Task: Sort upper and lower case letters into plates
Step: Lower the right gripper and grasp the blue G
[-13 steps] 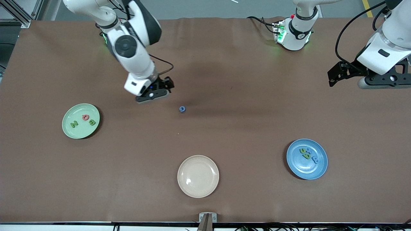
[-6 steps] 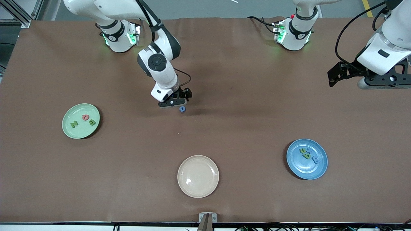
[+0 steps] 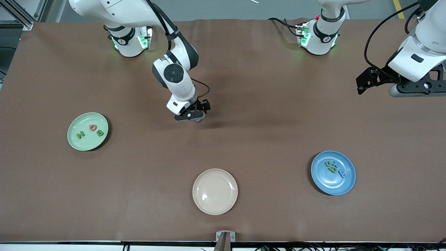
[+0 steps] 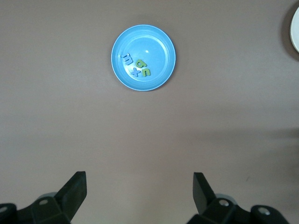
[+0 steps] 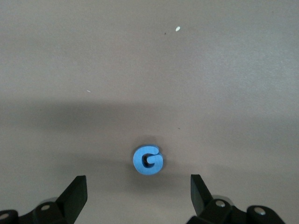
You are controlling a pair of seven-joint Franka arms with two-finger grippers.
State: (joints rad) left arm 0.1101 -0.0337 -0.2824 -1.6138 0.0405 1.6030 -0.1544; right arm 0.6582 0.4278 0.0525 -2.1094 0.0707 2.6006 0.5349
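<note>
A small blue letter G (image 5: pixel 148 160) lies flat on the brown table, just ahead of my right gripper (image 5: pixel 138 196), whose fingers stand open with nothing between them. In the front view the right gripper (image 3: pixel 195 118) hangs low over that G, near the table's middle. The mint green plate (image 3: pixel 75 141) holds a green N (image 3: pixel 80 135), a red Q (image 3: pixel 92 127) and a green B (image 3: pixel 100 132). The blue plate (image 3: pixel 327 184) holds several blue and green letters (image 4: pixel 136 66). My left gripper (image 4: pixel 140 193) waits open and empty, high above the left arm's end of the table.
A cream-beige plate (image 3: pixel 215 191) with nothing on it sits near the front edge, between the two sorting plates. Both arm bases stand along the table edge farthest from the front camera, with cables by the left arm's base (image 3: pixel 317 36).
The right arm has swung from nearer the green plate to over the blue G and come down low. The left arm has not moved.
</note>
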